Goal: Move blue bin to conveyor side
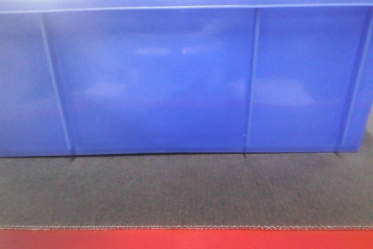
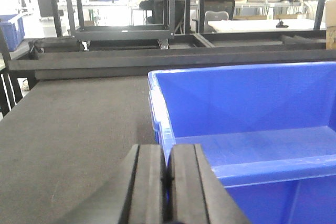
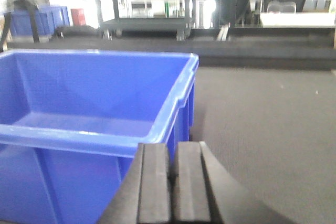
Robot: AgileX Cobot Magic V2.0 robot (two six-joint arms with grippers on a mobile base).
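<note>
The blue bin point(image 1: 175, 80) stands on the dark grey conveyor belt point(image 1: 175, 190), its long front wall filling the front view, set back from the red edge strip point(image 1: 175, 239). In the left wrist view my left gripper point(image 2: 167, 153) is shut on nothing, in front of the bin's point(image 2: 247, 108) near left corner. In the right wrist view my right gripper point(image 3: 172, 150) is shut on nothing, in front of the bin's point(image 3: 79, 93) near right corner. The bin's inside looks empty. Neither gripper shows in the front view.
A black frame rail point(image 2: 157, 59) runs along the belt's far side. Behind it stand a metal rack point(image 2: 121, 9), a white table point(image 2: 257, 24) and other blue crates point(image 3: 37, 19). Bare belt lies left point(image 2: 68, 124) and right point(image 3: 262, 119) of the bin.
</note>
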